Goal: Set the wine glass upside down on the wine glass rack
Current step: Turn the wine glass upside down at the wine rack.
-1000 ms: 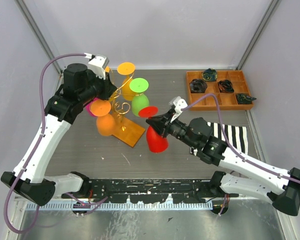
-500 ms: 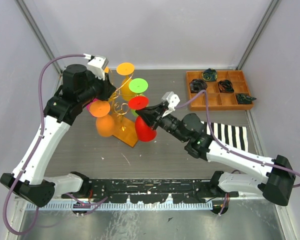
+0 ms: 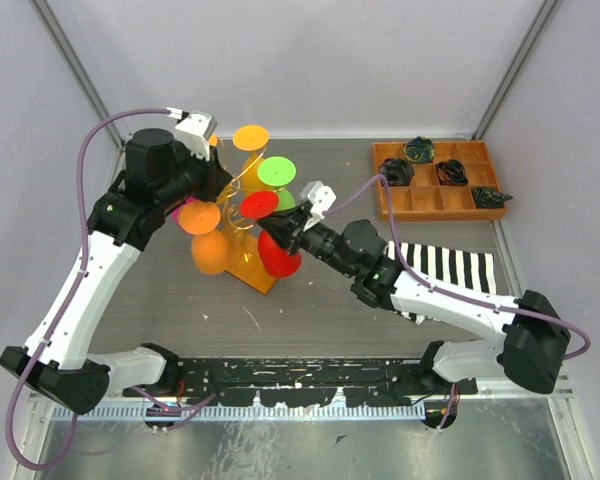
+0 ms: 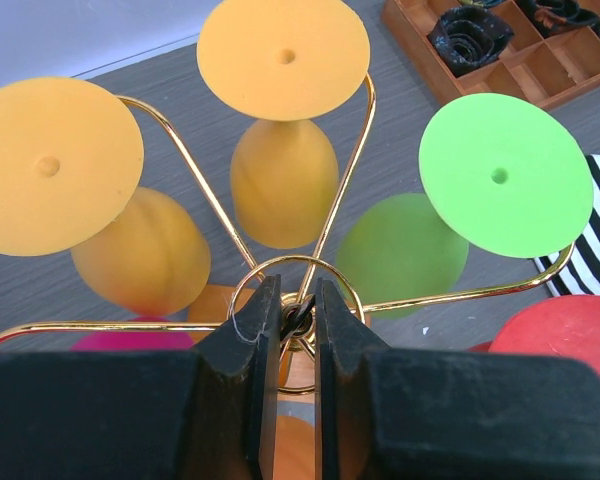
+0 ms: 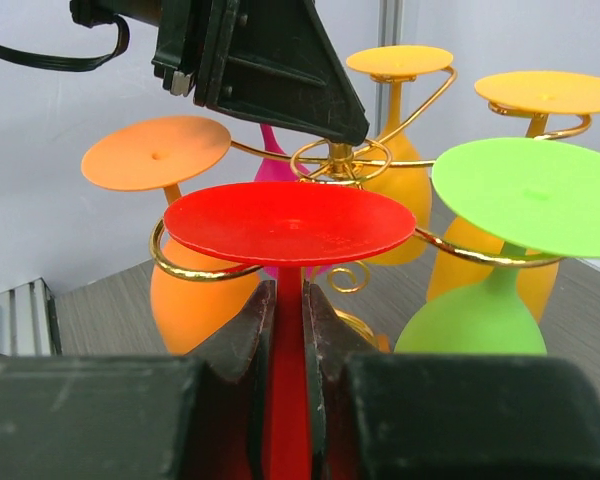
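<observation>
Red glass [image 5: 290,222] upside down at the rack [image 3: 257,268].
Its stem is pinched in the right gripper [image 5: 285,300], whose jaws are nearly closed. Its foot sits over a gold arm, beside the green glass [image 5: 485,320]. The left gripper [image 4: 290,300] clamps the rack's top.

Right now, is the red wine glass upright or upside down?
Upside down. The red wine glass shows its flat foot on top, stem pinched below by the right gripper.

- Six wine glasses [image 5: 290,222]: two yellow [image 5: 400,60], one each orange [image 5: 156,152], red, green [image 5: 535,195], pink [image 3: 186,220].
- One gold wire rack [image 3: 263,270].
- One wooden tray [image 3: 425,200], upper right.
- One striped cloth [image 3: 460,270].
</observation>
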